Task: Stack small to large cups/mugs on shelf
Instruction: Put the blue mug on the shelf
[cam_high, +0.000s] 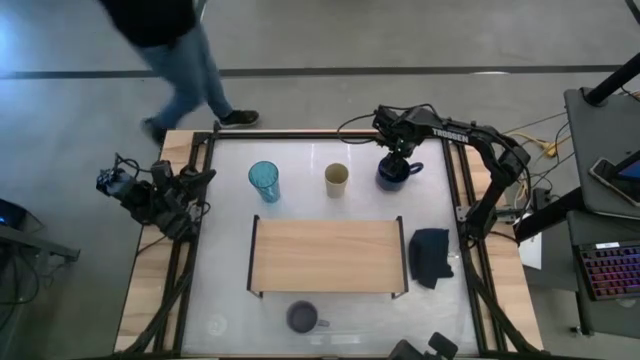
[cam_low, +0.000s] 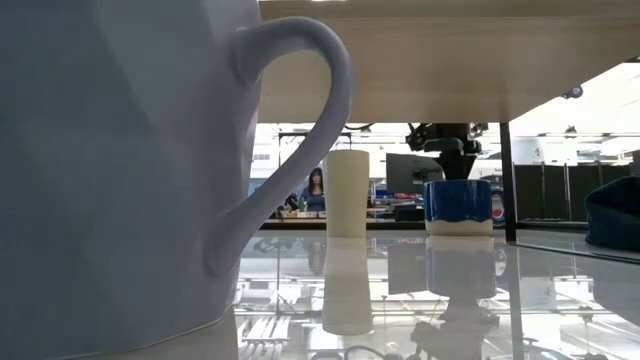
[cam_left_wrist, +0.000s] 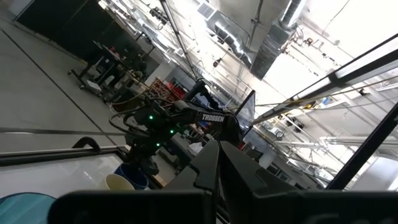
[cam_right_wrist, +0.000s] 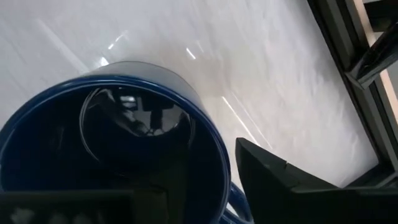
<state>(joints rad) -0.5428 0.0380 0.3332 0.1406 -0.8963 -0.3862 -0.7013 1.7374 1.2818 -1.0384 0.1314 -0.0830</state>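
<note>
The wide navy mug (cam_high: 395, 172) stands on its base near the table's far right, beside the tan cup (cam_high: 337, 179) and the teal tumbler (cam_high: 264, 181). All three stand upright in a row beyond the wooden shelf (cam_high: 328, 256). Near the table's front edge stands the grey-lavender mug (cam_high: 303, 318), which fills the low view's left (cam_low: 120, 170). My right gripper (cam_high: 399, 160) is open and hangs over the navy mug (cam_right_wrist: 112, 137), its fingers on either side of the mug's wall. My left gripper (cam_left_wrist: 217, 155) is shut and waits off the table's left edge. My right gripper comes from above, pointing down, with one finger (cam_right_wrist: 171, 193) inside the navy mug and the other finger (cam_right_wrist: 273, 180) outside its wall, at the rim (cam_right_wrist: 217, 155). I cannot tell whether either finger touches the wall. The mug stands upright on the table (cam_low: 458, 205).
A dark folded cloth (cam_high: 431, 255) lies to the right of the shelf. The shelf's black frame ends (cam_high: 402, 258) rise at both short sides. A person (cam_high: 170, 50) walks past beyond the table's far left corner. Bare tabletop (cam_high: 230, 300) lies to the left of the shelf.
</note>
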